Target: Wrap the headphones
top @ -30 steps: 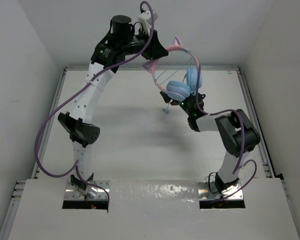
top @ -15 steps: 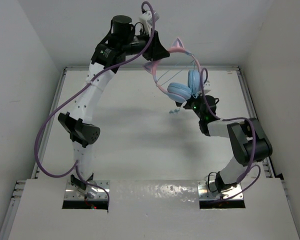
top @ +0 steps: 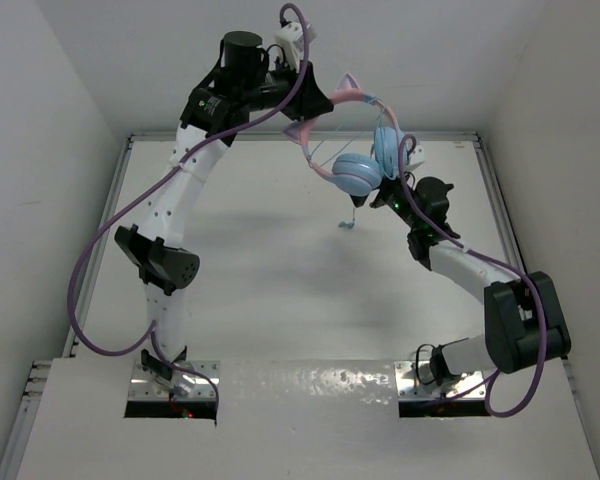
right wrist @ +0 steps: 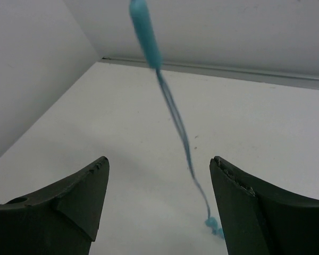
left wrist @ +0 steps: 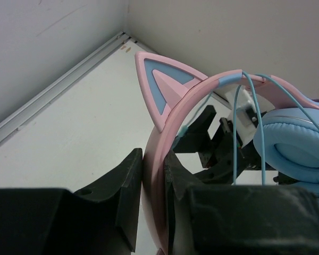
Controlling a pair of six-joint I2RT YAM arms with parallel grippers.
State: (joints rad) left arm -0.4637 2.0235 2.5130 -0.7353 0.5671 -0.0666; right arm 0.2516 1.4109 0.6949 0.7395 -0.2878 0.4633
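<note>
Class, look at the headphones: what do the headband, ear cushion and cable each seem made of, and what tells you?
The headband: likely hard plastic, pink, smooth matte; it keeps a thin rigid arc. The ear cushion: probably soft faux leather over padding, light blue, faint sheen, rounded bulge. The cable: seemingly rubbery plastic sheath, teal, hangs limp.

The left gripper (top: 317,101) holds the headphones (top: 356,174) aloft by the pink headband. The right gripper (top: 396,196) is just beside the ear cups, and the cable (top: 353,212) dangles over the surface (top: 280,265).
</note>
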